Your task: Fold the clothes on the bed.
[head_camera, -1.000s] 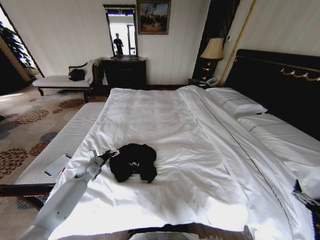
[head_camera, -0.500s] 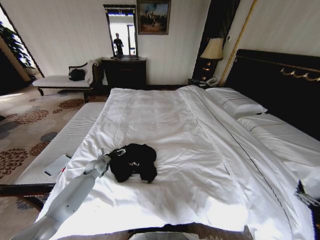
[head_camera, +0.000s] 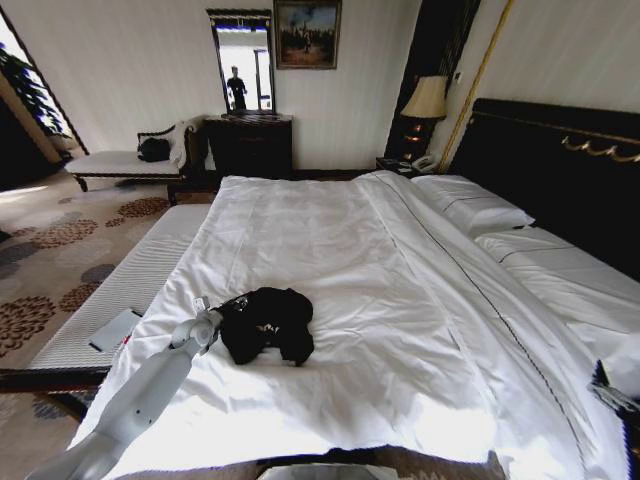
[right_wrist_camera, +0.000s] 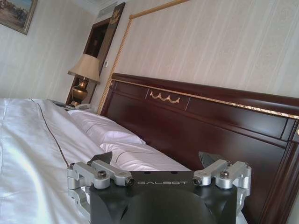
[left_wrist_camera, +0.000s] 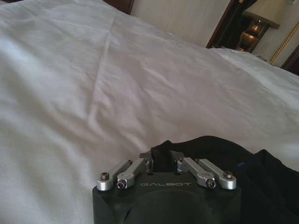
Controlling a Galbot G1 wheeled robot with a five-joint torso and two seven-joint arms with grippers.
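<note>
A: Since the left gripper (left_wrist_camera: 164,161) has its fingers (left_wrist_camera: 159,157) drawn in close on the left edge of the T-shirt (head_camera: 267,323), I'd log it as clamped on the cloth. Agree?

B: Yes, the black fabric sits right between them in the left wrist view. Right gripper (right_wrist_camera: 159,161)?

A: Fingers wide apart, nothing between them, parked at about 4 o'clock in the head view beside the bed's edge, facing the headboard (right_wrist_camera: 196,126).

B: Shirt position?

A: A crumpled black heap on the white duvet (head_camera: 330,260), roughly 7 o'clock from the middle of the bed (head_camera: 560,290), well apart from the pillows (head_camera: 470,205). The left arm reaches in from 8 o'clock.

B: Progress?

A: Early, I'd say. Shirt is bunched, not spread flat, no clean fold visible. Flattening and every fold look left to do.
</note>
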